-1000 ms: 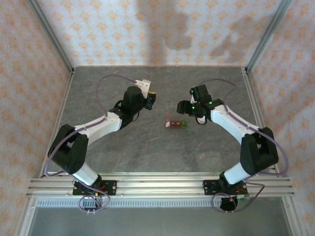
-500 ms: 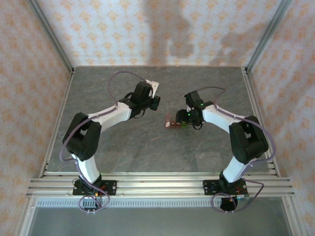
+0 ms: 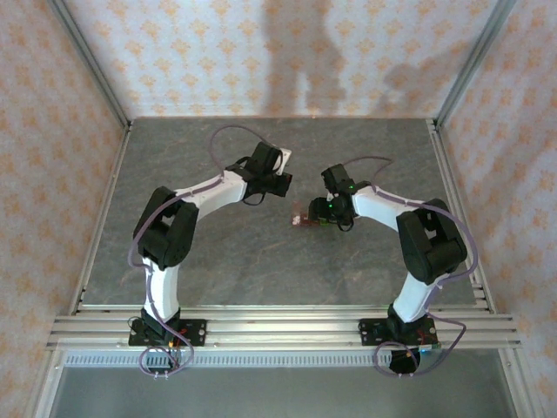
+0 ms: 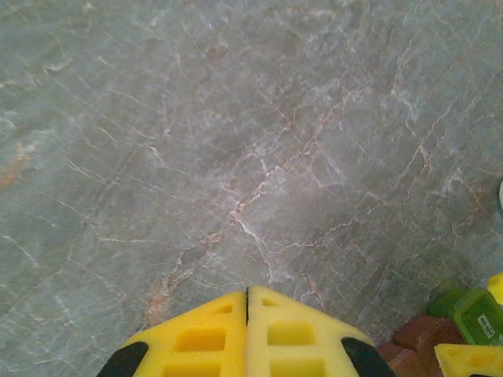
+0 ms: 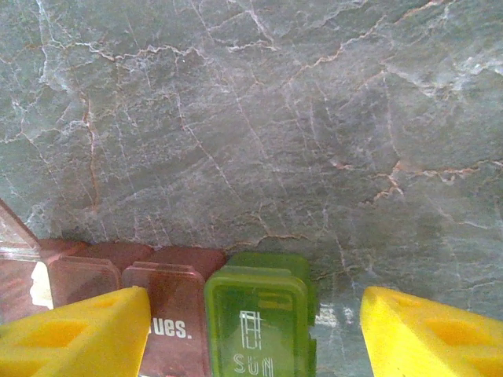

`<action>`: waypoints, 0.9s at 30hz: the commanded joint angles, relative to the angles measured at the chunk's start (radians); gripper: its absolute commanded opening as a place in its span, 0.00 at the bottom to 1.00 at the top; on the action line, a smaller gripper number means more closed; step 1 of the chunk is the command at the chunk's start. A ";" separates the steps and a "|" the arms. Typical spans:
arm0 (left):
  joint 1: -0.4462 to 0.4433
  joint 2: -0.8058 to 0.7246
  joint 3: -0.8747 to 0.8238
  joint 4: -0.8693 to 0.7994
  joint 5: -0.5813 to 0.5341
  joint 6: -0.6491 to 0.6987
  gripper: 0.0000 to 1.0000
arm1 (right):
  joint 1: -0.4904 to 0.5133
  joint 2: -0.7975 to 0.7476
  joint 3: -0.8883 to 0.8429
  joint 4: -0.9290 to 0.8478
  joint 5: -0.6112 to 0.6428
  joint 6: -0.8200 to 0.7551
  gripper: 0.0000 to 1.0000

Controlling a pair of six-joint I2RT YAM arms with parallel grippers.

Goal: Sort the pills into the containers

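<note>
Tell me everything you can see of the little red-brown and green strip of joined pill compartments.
The strip of four joined translucent plastic cube compartments lies flat on the grey marbled table: three dark red-brown cells and one green end cell with a shut lid printed SUN. The lid next to the green one reads "ues." The far red-brown cell's clear lid looks raised. The right gripper hangs open astride the green cell.

Veined grey tabletop (image 3: 235, 261), patterned walls (image 3: 52, 174) — aluminium rails (image 3: 287, 331)
</note>
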 commanded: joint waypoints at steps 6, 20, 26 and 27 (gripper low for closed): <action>-0.036 0.054 0.089 -0.096 0.007 0.003 0.00 | 0.012 0.023 -0.019 -0.001 0.051 0.013 0.70; -0.058 0.113 0.153 -0.185 -0.063 0.035 0.00 | 0.049 0.039 0.017 -0.059 0.150 -0.005 0.68; -0.057 0.129 0.165 -0.193 -0.078 0.034 0.00 | 0.055 0.039 0.004 -0.049 0.155 0.004 0.68; -0.057 0.134 0.169 -0.196 -0.081 0.033 0.00 | 0.056 0.038 0.002 -0.048 0.157 0.006 0.68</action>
